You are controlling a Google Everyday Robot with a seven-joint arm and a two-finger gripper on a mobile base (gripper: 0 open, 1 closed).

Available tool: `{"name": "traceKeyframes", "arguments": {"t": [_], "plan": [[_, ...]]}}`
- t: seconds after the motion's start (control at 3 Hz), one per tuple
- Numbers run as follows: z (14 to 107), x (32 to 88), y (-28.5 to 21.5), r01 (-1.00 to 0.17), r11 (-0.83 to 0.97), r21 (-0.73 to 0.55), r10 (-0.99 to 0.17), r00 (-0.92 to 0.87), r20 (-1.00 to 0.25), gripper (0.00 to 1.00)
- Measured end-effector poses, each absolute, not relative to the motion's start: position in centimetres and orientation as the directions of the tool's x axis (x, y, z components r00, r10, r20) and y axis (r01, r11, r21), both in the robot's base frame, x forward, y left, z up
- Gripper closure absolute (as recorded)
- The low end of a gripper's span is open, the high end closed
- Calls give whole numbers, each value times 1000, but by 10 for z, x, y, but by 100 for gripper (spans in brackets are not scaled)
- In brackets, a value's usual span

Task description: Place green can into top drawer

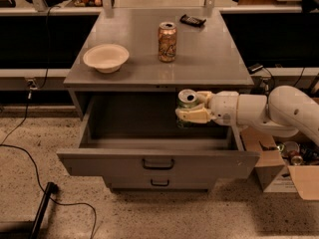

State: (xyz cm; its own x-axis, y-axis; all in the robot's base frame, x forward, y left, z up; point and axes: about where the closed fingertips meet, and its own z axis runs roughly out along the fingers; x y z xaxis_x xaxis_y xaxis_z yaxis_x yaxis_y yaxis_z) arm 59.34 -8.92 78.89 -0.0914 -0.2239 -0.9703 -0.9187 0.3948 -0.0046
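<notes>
White bulbous arm (254,111); cream fingers (192,115) over top drawer (109,161)

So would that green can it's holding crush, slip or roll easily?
Probably light and thin-walled: the gripper holds the green can upright over the open drawer, so a hard squeeze might dent it. Its smooth metal side could slip. Being round, it would likely roll if dropped sideways.
</notes>
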Motion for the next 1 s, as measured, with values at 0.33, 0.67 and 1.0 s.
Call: {"name": "traceKeyframes", "arguments": {"t": [0.33,0.67,1.0], "plan": [[761,606,-99,-918,396,31,-172,-107,-979,100],[738,611,-106,-921,387,46,-170,-120,-978,100],[714,610,-109,-928,367,68,-185,-144,-972,100]]}}
